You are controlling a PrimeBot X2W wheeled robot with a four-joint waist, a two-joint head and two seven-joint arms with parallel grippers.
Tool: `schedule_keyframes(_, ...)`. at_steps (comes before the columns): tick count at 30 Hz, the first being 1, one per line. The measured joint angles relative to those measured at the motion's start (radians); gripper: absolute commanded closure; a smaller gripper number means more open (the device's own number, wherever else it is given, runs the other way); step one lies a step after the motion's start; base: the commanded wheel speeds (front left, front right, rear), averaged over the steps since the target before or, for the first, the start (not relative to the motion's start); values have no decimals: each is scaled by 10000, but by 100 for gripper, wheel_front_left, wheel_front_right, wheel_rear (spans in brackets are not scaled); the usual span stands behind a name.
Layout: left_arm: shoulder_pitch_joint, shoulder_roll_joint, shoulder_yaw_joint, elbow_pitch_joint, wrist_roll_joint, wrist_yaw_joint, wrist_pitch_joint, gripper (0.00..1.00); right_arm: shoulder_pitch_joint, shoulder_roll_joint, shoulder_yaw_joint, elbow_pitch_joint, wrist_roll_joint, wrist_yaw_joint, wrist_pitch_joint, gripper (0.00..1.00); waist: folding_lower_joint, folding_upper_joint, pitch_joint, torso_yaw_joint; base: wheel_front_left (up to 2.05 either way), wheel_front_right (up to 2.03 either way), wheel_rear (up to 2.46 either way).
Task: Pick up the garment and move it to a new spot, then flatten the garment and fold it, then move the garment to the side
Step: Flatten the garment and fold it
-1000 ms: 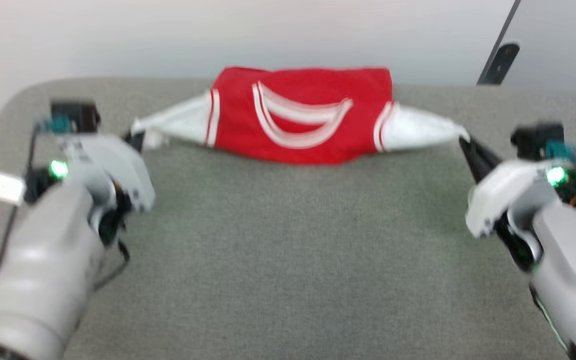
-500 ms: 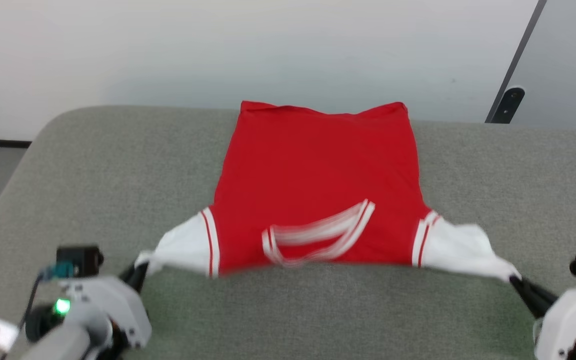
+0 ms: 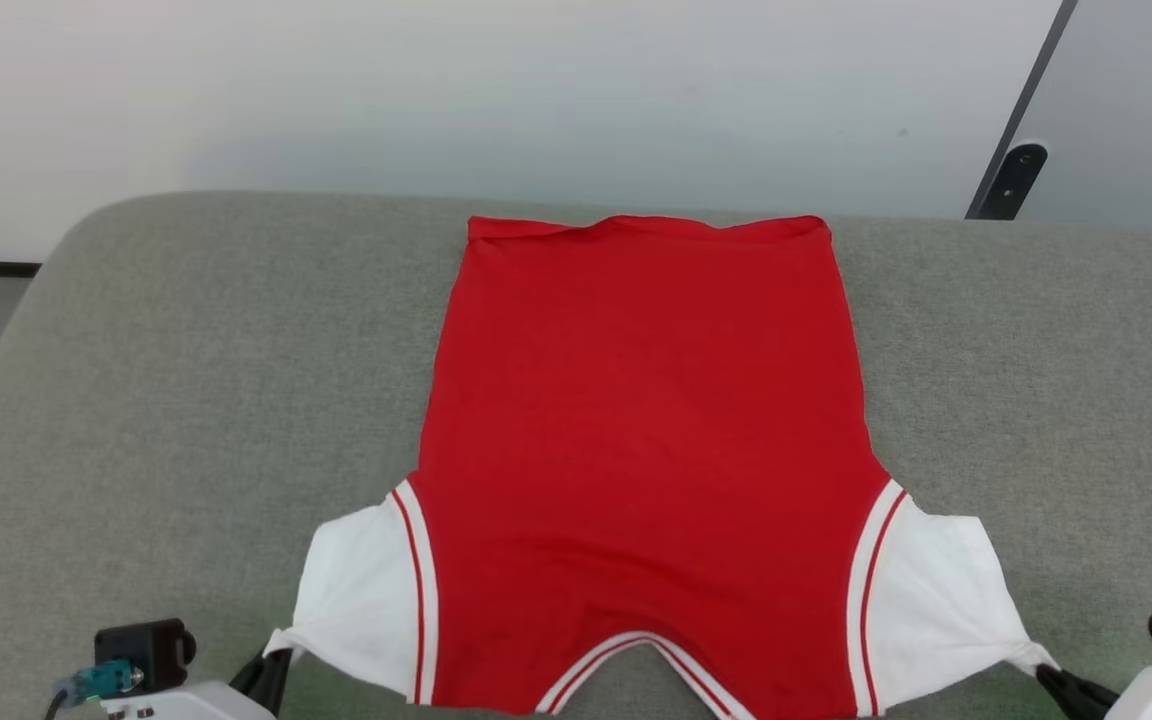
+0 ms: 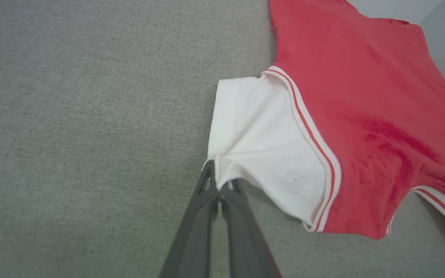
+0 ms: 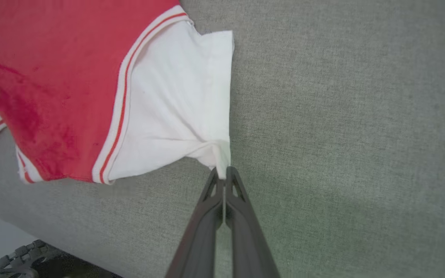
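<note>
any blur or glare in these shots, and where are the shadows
Head view: sharp, flat even light, no glare on the shirt or table. Left wrist view: crisp, soft shadow under the shirt's edge near the left gripper. Right wrist view: crisp, faint shadow below the shirt's edge by the right gripper.

A grey-green woven fabric tabletop [image 3: 186,400] is stretching beneath and ahead of the 2 jaws. Beyond it, a plain pale wall [image 3: 436,90] is rising, with a dark slanted bar [image 3: 1011,175] ahead-right.
</note>
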State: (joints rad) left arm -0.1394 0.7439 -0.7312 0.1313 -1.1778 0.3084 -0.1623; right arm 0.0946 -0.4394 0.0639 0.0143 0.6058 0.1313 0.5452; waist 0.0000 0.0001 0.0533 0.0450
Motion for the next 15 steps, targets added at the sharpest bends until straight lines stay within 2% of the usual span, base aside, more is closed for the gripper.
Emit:
schedule_keyframes(9, 175, 125, 115, -362, -105, 261, 8, 100, 213, 458, -525, -458, -637, 0, 857, 100, 0, 0, 230, -78, 0, 0, 0)
schedule_keyframes(14, 142, 33, 115, -378, -176, 276, 94, 100, -140, 575, -418, 21, -1083, 0, 1143, 100, 0, 0, 361, -118, 0, 0, 0)
schedule_keyframes(15, 110, 13, 86, -366, -148, 276, 119, 100, -265, 640, -453, 205, -1191, 0, 1256, 96, 0, 0, 371, -126, 0, 0, 0)
